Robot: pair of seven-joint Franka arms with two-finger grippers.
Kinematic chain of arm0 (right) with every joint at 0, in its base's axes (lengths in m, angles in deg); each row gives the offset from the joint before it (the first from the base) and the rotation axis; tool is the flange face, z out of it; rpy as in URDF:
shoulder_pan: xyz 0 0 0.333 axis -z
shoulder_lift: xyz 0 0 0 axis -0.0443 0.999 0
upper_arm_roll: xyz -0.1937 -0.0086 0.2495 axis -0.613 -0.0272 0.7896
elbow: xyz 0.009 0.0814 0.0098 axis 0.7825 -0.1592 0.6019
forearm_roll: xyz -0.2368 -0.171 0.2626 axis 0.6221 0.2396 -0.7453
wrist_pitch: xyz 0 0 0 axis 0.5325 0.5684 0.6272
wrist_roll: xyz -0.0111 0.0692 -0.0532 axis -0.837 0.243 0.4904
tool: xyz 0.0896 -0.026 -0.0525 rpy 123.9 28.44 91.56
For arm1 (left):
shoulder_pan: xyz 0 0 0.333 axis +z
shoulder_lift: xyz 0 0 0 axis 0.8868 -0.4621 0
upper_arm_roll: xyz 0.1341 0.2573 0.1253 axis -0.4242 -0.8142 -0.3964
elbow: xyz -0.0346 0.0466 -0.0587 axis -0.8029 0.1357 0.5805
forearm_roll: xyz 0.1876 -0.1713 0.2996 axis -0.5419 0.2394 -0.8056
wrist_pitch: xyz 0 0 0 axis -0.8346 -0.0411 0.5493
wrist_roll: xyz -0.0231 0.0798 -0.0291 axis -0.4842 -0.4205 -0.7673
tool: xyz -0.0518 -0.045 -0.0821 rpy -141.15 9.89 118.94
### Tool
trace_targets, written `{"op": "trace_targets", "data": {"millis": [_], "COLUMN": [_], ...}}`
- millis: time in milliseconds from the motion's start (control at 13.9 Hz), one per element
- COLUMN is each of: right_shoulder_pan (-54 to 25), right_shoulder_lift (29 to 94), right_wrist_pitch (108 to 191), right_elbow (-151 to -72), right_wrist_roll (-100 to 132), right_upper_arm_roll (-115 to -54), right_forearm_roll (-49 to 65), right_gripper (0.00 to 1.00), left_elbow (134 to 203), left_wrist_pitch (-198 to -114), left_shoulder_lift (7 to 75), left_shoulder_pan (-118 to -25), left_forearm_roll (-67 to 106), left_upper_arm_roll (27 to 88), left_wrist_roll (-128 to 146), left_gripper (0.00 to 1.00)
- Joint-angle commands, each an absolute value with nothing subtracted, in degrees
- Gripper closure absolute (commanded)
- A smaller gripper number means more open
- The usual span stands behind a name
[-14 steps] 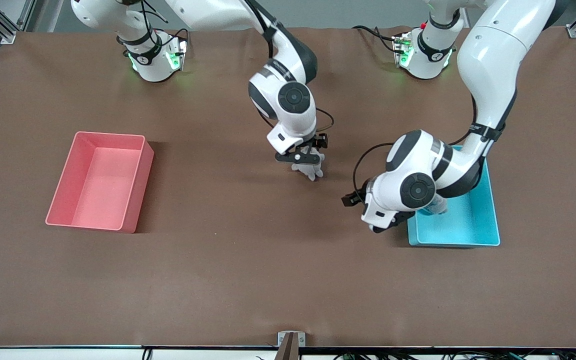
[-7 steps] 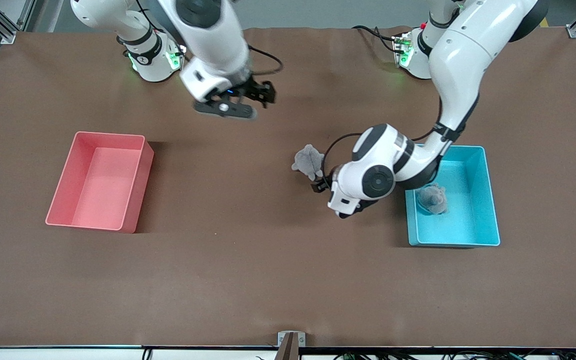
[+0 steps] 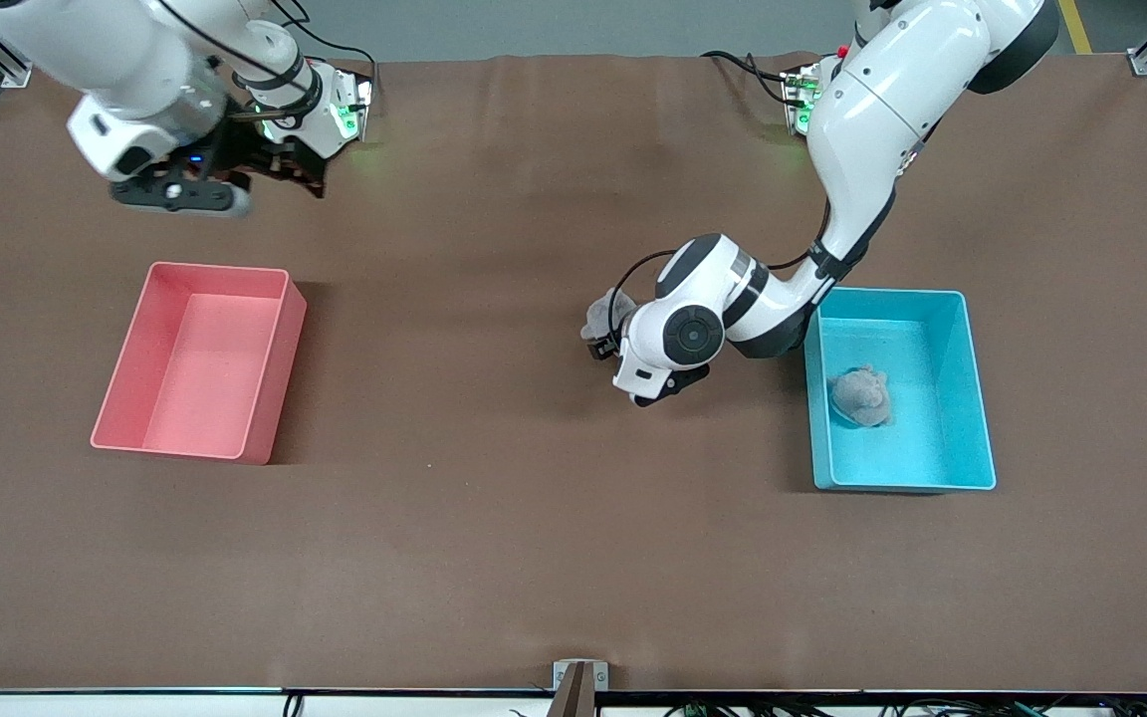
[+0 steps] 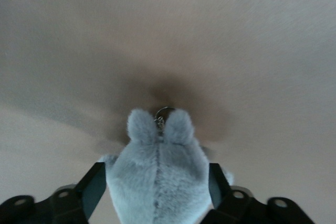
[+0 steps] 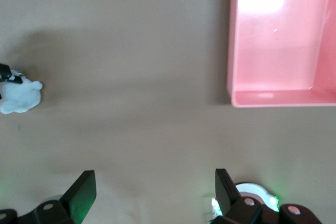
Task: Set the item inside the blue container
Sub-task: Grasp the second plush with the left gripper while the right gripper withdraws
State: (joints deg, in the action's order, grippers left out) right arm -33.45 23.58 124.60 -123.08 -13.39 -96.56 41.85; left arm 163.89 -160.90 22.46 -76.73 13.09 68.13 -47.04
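Observation:
A small grey plush toy (image 3: 608, 313) with two ears and a key ring lies on the table's middle, beside the blue container (image 3: 975, 398). My left gripper (image 4: 157, 179) is down at this plush (image 4: 157, 171). It is open, and its dark fingers (image 4: 95, 184) stand on either side of the plush's body. In the front view the left wrist covers most of that gripper (image 3: 605, 344). A second grey plush (image 3: 860, 395) lies inside the blue container. My right gripper (image 3: 180, 194) hangs open with nothing in it, near the right arm's base.
A pink bin (image 3: 195, 358) of the same size stands toward the right arm's end of the table and holds nothing; it also shows in the right wrist view (image 5: 278, 40). Both arm bases (image 3: 310, 110) glow green along the table's edge farthest from the front camera.
The right gripper let go of the plush at mid-table and swung back toward its base. The left arm left the blue container, where a plush now lies, and moved to the mid-table plush.

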Motion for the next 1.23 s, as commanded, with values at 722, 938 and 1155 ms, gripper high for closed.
{"op": "trace_targets", "data": {"millis": [722,938,1155], "right_shoulder_pan": [-19.35,-19.44,-10.61], "right_shoulder_lift": [41.45,41.36,41.28], "right_wrist_pitch": [123.76,120.52,120.16], "right_elbow": [-93.07,-93.24,-93.51], "right_wrist_roll": [3.81,3.99,4.51], "right_upper_arm_roll": [-95.27,-95.18,-87.50], "right_forearm_roll": [45.36,45.45,45.45], "right_gripper": [0.00,0.00,0.00], "left_elbow": [164.87,164.61,163.82], "left_wrist_pitch": [-166.81,-166.81,-166.81], "left_shoulder_lift": [20.33,20.94,21.12], "left_shoulder_pan": [-78.74,-78.65,-78.30], "left_forearm_roll": [15.82,15.91,15.74], "left_upper_arm_roll": [67.87,67.87,67.87], "left_wrist_roll": [-49.93,-50.02,-49.84], "left_gripper": [1.00,1.00,1.00]}}
